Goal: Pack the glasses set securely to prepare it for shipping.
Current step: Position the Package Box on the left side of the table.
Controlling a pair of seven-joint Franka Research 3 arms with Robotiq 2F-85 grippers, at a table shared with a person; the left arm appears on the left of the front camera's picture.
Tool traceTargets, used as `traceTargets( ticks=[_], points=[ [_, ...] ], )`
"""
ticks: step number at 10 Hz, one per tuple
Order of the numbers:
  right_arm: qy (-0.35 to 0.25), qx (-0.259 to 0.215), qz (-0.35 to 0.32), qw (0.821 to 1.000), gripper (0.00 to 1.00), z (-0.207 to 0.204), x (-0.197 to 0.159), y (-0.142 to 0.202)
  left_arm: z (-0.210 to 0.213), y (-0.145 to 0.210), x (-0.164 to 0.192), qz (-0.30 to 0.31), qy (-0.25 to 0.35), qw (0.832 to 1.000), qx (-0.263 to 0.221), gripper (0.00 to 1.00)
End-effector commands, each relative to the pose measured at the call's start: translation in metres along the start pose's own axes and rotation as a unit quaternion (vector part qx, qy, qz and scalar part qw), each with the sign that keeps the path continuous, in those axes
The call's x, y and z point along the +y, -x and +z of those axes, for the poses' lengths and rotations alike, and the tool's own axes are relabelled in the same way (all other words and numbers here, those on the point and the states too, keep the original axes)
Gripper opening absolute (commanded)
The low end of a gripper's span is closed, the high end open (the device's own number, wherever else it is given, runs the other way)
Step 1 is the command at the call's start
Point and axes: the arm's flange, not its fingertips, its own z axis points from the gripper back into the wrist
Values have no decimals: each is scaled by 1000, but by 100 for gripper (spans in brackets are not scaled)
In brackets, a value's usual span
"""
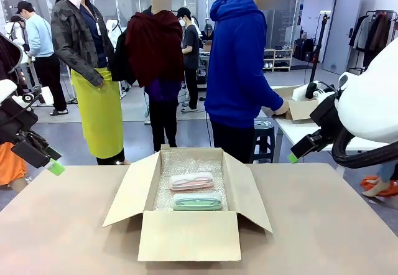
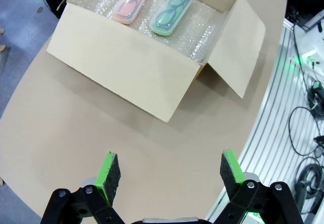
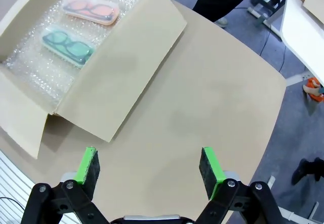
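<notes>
Left hand [image 2: 168, 154] and right hand [image 3: 148, 150] both gape wide, empty, above the table [image 2: 91, 127].

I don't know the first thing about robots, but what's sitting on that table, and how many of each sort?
Pink glasses case: 1
Green glasses case: 1
Cardboard box, flaps open: 1
Bubble wrap lining inside the box: 1
Total: 4

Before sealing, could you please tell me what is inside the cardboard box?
A pink case and a green case lie on bubble wrap; the floor beneath is hidden.
</notes>
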Motion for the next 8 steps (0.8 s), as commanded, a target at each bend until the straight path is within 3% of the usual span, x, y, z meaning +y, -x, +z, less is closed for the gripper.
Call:
traceTargets(
  ticks=[1, 7, 8],
  points=[
    [4, 2, -10, 1000, 100, 0, 3, -1, 3, 1, 1, -10, 13, 1000, -11, 100],
    [4, 2, -10, 1000, 100, 0, 3, -1, 0, 0, 0, 0, 0, 1000, 0, 100],
    [4, 2, -10, 1000, 100, 0, 3, -1, 16, -17, 1, 54, 96, 992, 55, 100]
  ],
)
